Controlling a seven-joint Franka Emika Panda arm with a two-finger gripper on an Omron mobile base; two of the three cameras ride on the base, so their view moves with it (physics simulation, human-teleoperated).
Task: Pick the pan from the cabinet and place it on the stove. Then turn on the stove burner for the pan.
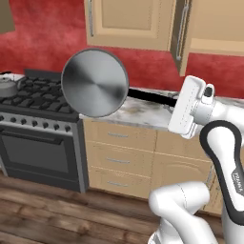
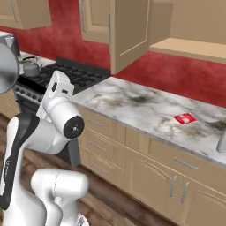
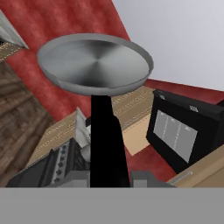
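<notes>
The silver pan (image 1: 95, 82) hangs in the air, tipped on its side with its open inside facing the left base camera, above the joint between the stove (image 1: 38, 93) and the counter. Its long black handle (image 1: 150, 96) runs right into my gripper (image 1: 174, 101), which is shut on it. In the hand view the handle (image 3: 106, 144) rises between my fingertips (image 3: 142, 177) to the pan (image 3: 94, 63). The pan's rim (image 2: 6, 66) shows at the left edge of the right base view. The cabinet (image 2: 128, 33) stands open above the counter, its shelf (image 2: 190, 46) bare.
A grey kettle (image 2: 30, 66) sits at the stove's front left. The marble counter (image 2: 141, 108) carries a small red packet (image 2: 185, 118). Tan drawers (image 1: 116, 159) run under the counter. The open cabinet door (image 1: 180, 33) juts out above my hand.
</notes>
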